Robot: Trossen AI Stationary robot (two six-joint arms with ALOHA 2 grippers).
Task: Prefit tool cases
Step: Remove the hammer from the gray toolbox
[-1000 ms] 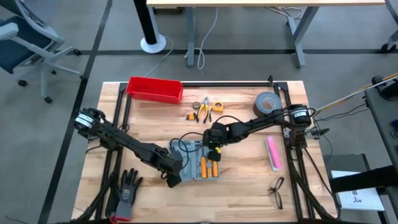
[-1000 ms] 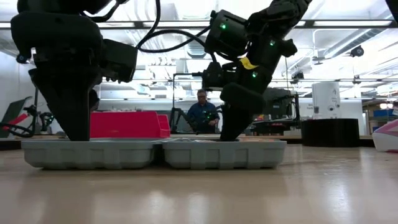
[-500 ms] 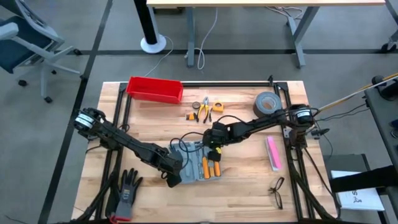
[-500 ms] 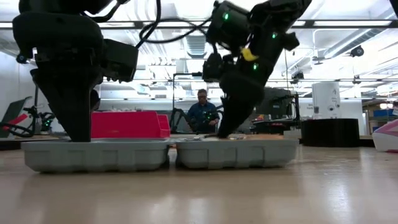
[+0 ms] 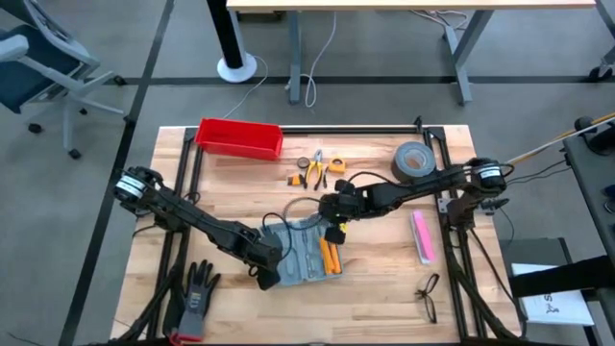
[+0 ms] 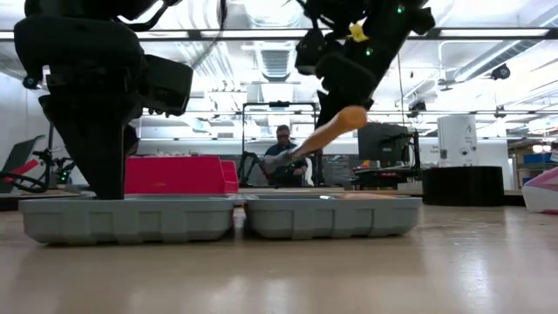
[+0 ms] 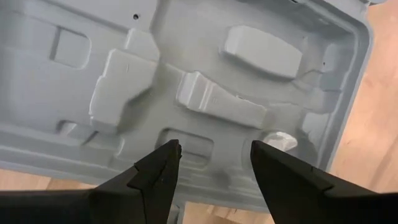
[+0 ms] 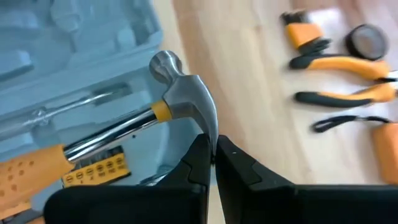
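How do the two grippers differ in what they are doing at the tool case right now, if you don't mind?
The right gripper is shut on the hammer by its steel head, holding it tilted above the tool case; the left gripper is open and holds nothing. The right gripper hangs raised over the case, while the left gripper is down at its other half. Both are dark two-finger grippers.

Right tool (image 8: 212, 163) clamped on a hammer (image 8: 124, 127) above the open tool case (image 8: 68, 56), pliers (image 8: 348, 78) beyond.

Left pincer (image 5: 268, 279) blocks case (image 5: 300, 252); bare table (image 5: 375, 288) beside.
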